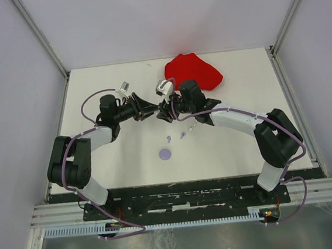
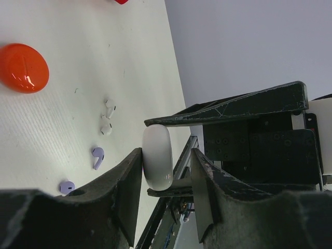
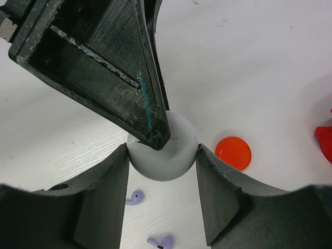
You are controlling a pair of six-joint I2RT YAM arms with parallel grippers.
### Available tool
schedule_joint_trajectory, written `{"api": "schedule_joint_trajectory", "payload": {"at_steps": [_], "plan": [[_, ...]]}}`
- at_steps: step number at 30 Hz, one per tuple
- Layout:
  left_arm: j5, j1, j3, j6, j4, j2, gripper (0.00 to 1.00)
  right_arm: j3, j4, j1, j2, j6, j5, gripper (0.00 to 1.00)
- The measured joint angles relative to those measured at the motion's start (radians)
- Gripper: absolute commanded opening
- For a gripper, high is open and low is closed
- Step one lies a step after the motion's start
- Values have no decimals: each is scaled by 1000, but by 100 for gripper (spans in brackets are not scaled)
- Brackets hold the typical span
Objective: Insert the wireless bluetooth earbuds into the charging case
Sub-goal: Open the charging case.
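A white round charging case (image 3: 171, 155) is held above the table with my right gripper (image 3: 162, 151) shut on its rim. My left gripper (image 2: 167, 158) straddles the same case (image 2: 157, 155) edge-on. One finger (image 2: 129, 176) touches a flat face, and a gap shows at the other finger (image 2: 205, 181), so it is open. Both grippers meet at mid-table (image 1: 157, 110). Two lilac earbuds (image 3: 136, 197) (image 3: 162, 242) and two white earbuds (image 2: 109, 106) (image 2: 106, 126) lie loose on the table below.
An orange-red round case (image 3: 233, 153) lies on the white table beside the grippers. A lilac round case (image 1: 166, 154) sits nearer the arm bases. A red cloth (image 1: 193, 72) lies at the far edge. Walls close the table on three sides.
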Motion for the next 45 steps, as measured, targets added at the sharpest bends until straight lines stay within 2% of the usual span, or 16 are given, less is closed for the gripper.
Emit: {"api": "schedule_joint_trajectory", "payload": {"at_steps": [25,36,39,40,42,43,45], "plan": [[-5,0,0,-4,10,0,43,-19,1,-7,-23,0,-7,43],[-8,0,0,-4,10,5,36,-19,1,-8,-24,0,-7,43],[-10,0,0,-5,13,9,26,-19,1,-9,-24,0,-7,44],[-9,0,0,-6,16,12,22,-19,0,-9,-25,0,-7,45],[-8,0,0,-9,24,15,10,-20,-1,-10,-25,-2,-6,55],[-8,0,0,-13,24,16,4,-20,-1,-11,-25,-1,-6,63],[-8,0,0,-18,25,16,3,-20,0,-11,-25,2,-5,80]]}}
